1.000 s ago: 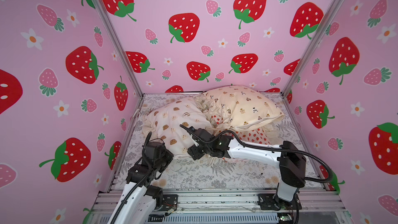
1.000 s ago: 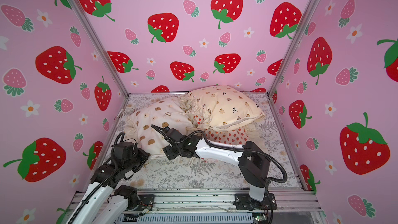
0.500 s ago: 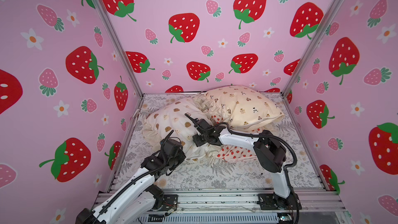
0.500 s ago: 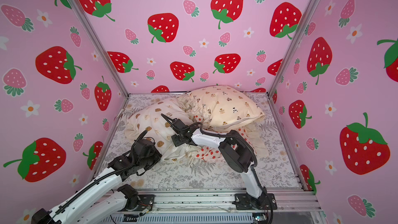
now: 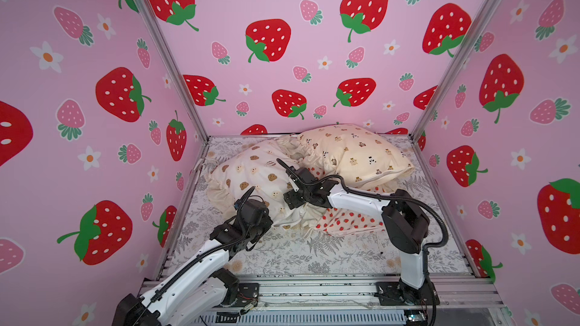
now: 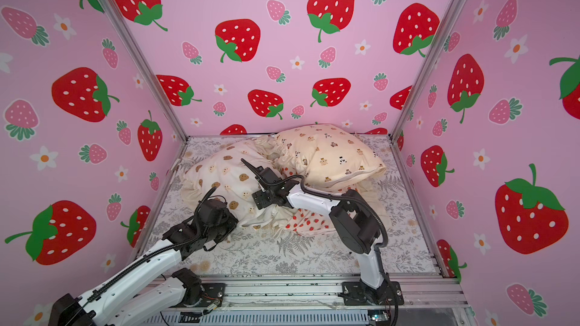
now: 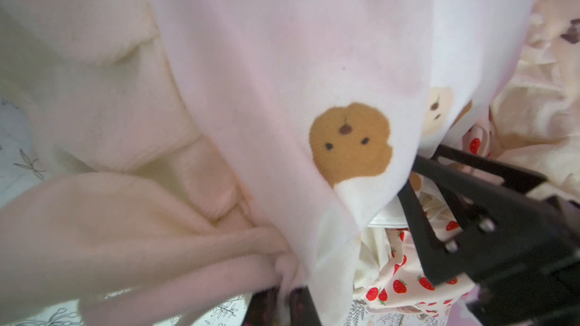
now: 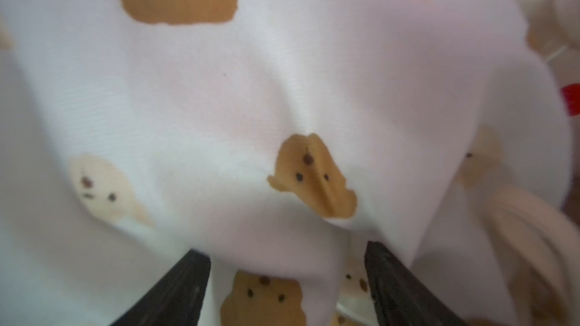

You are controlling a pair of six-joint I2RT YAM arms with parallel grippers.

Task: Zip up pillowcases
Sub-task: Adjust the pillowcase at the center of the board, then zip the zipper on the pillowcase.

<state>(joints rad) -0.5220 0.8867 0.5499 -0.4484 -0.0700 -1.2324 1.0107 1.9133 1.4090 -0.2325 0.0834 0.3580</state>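
Nearest me, the left gripper [image 7: 287, 296] had its fingers pinched tight on a bunched fold at the near edge of the bear-face pillowcase [image 5: 251, 174], which lay on the left of the fern-print sheet [image 5: 298, 255]. That was a thin bite of soft cloth. I reckoned a hard pull from the other arm could drag it out of the pinch, or haul the whole pillow across the sheet instead of tensioning the opening.

A little further in, the right gripper [image 8: 286, 249] stood with its jaws wide, holding nothing, the bear-print cloth sagging between the fingers. I could see no zipper pull or teeth in any view (the wrist cameras were full of blurred fabric). Closing there looked likely to catch plain cloth rather than the slider.

Its forearm crossed above the strawberry pillowcase [image 5: 345, 219], which was partly hidden under its neighbours, and a careless sweep could snag its loose edge.

At the back, the bears-and-pandas pillowcase [image 5: 354, 152] rested on top of the pile near the wall, apart from both grippers. Shifting what lay under it might tip it down over the work.
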